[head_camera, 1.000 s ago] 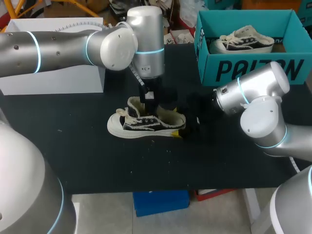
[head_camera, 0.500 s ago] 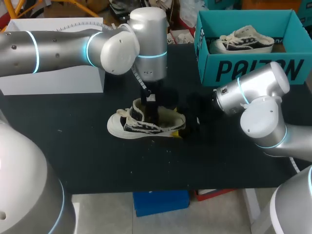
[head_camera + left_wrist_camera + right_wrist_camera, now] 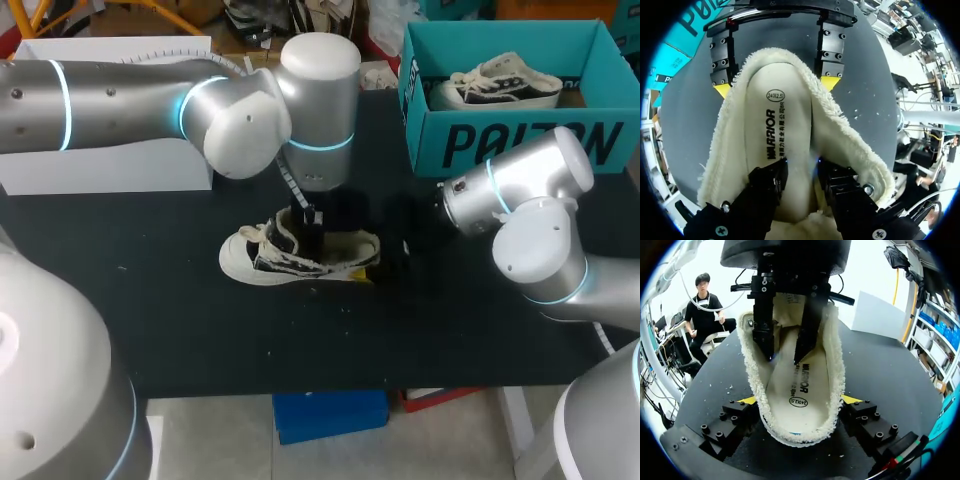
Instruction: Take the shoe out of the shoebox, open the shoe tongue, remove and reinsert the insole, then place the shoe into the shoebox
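Observation:
A black-and-white sneaker (image 3: 290, 258) with fleece lining lies on the black table, toe to the left. My left gripper (image 3: 310, 232) reaches down into its opening. In the left wrist view its dark fingers (image 3: 765, 180) stand apart over the cream insole (image 3: 775, 135), holding nothing; the left gripper (image 3: 785, 352) looks the same from the right wrist. My right gripper (image 3: 800, 400) clasps the shoe's heel, a yellow tip against the fleece collar (image 3: 835, 385) on each side. The right gripper (image 3: 775, 85) shows likewise from the left wrist. The teal shoebox (image 3: 500, 140) stands at the back right.
A second sneaker (image 3: 495, 85) lies inside the shoebox. A white box (image 3: 110, 150) stands at the back left of the table. My right arm's elbow (image 3: 530, 240) hangs over the table's right side.
My left gripper has opened and sunk deeper into the shoe, its arm shifting slightly right. The right gripper and the shoe have stayed put.

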Robot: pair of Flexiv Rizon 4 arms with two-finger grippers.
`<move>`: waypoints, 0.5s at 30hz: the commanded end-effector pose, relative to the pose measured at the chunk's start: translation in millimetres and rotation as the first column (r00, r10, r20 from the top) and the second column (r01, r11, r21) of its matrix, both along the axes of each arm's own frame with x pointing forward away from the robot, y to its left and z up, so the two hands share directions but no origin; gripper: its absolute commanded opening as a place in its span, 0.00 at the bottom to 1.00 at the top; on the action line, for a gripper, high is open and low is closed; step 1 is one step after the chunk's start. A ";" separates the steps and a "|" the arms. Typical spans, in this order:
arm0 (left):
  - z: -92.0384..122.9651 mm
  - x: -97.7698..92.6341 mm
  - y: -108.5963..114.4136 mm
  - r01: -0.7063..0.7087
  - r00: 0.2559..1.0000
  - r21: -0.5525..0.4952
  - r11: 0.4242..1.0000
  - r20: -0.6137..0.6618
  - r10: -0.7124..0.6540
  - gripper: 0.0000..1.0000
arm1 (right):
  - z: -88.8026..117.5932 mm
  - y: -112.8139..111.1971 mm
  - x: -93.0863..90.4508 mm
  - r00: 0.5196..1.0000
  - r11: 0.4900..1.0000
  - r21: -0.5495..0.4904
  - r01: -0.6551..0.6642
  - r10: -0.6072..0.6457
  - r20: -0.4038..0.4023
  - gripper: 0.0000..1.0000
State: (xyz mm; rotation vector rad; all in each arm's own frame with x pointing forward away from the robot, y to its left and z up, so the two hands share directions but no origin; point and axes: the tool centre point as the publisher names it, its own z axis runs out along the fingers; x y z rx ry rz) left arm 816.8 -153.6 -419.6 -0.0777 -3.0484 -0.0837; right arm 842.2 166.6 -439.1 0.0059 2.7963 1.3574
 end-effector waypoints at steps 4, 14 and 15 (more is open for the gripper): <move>-26.7 -3.3 7.6 0.004 0.981 0.026 1.000 0.192 -0.009 0.41 | -1.5 -0.6 0.5 1.000 1.000 -0.001 0.002 -0.002 -0.001 0.00; -30.8 5.9 10.1 -0.011 0.937 -0.019 1.000 0.349 0.017 0.45 | -1.5 -0.6 0.5 1.000 1.000 -0.001 0.002 -0.002 -0.001 0.00; -29.5 7.6 9.9 -0.018 0.930 -0.022 1.000 0.367 0.025 0.44 | -1.5 -0.6 0.5 1.000 1.000 -0.001 0.002 -0.002 -0.001 0.00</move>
